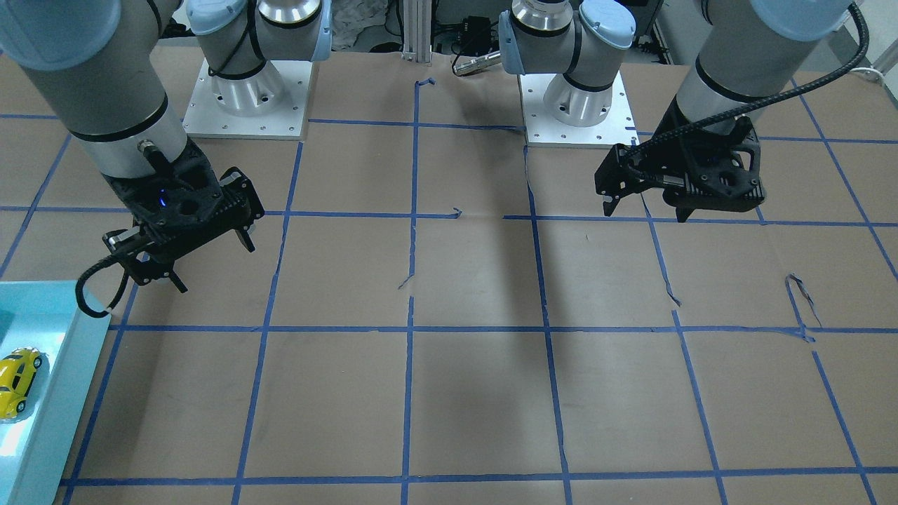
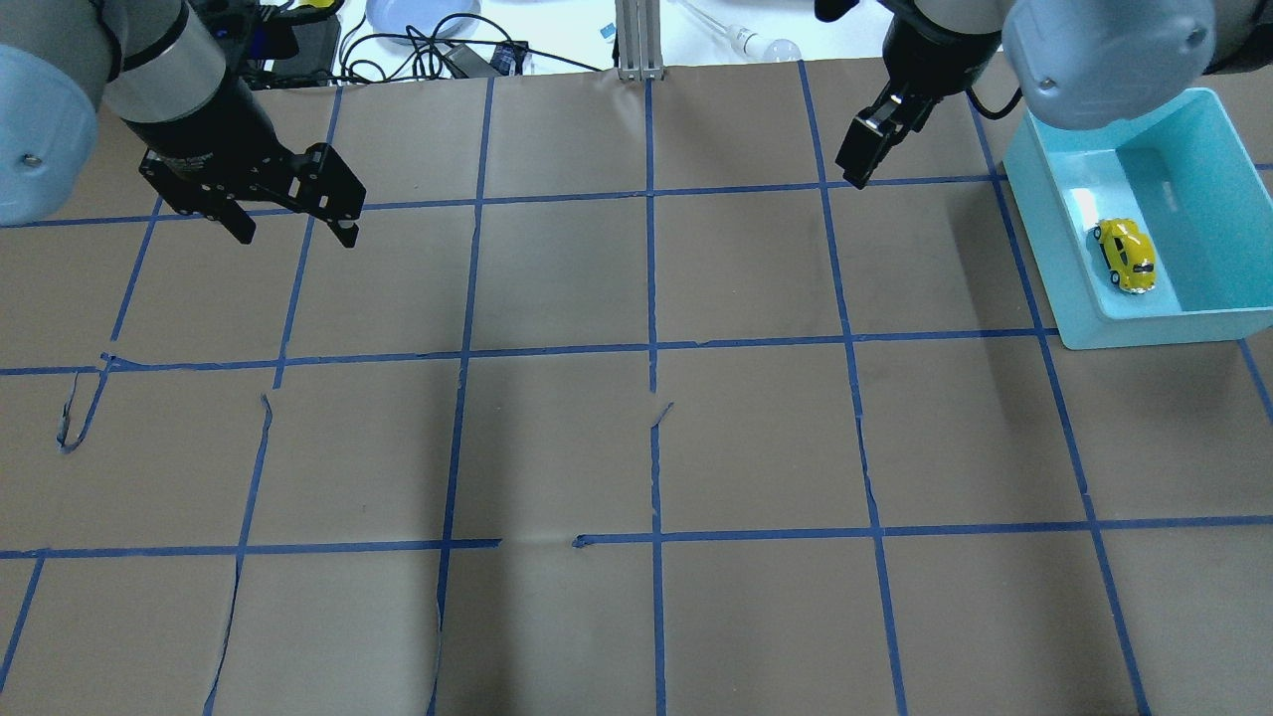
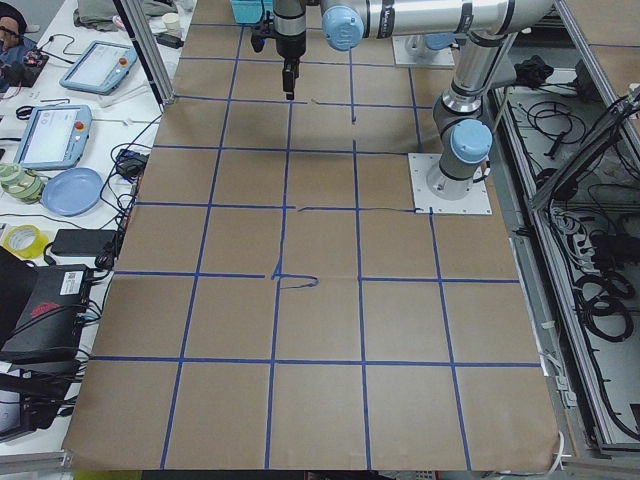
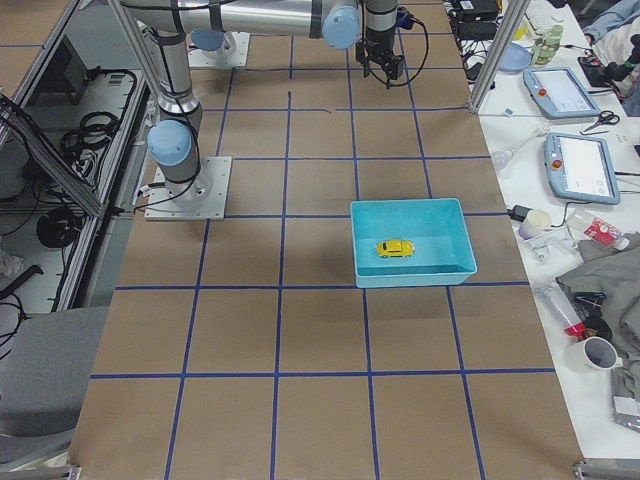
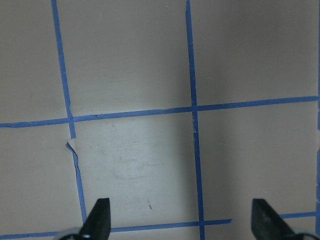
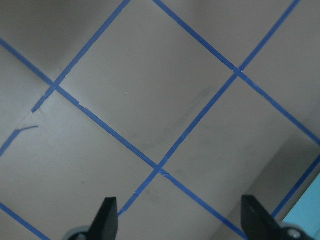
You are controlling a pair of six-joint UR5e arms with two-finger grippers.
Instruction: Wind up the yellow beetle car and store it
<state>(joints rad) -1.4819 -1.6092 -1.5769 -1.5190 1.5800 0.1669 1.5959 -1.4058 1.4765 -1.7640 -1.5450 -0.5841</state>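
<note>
The yellow beetle car (image 2: 1126,256) stands on its wheels inside a light-blue bin (image 2: 1039,234) at the table's right side. It also shows in the front view (image 1: 17,379) and in the exterior right view (image 4: 396,248). My right gripper (image 2: 858,164) is open and empty, above the table a little left of the bin. It shows in the front view (image 1: 215,266) and in its wrist view (image 6: 180,219). My left gripper (image 2: 295,234) is open and empty over the far left of the table. It shows in the front view (image 1: 645,212) and in its wrist view (image 5: 181,220).
Brown paper with a blue tape grid (image 2: 652,348) covers the table. A corner of the bin (image 6: 306,220) shows in the right wrist view. The two arm bases (image 1: 245,105) stand at the robot's side. Cables and a blue plate (image 2: 423,15) lie beyond the far edge.
</note>
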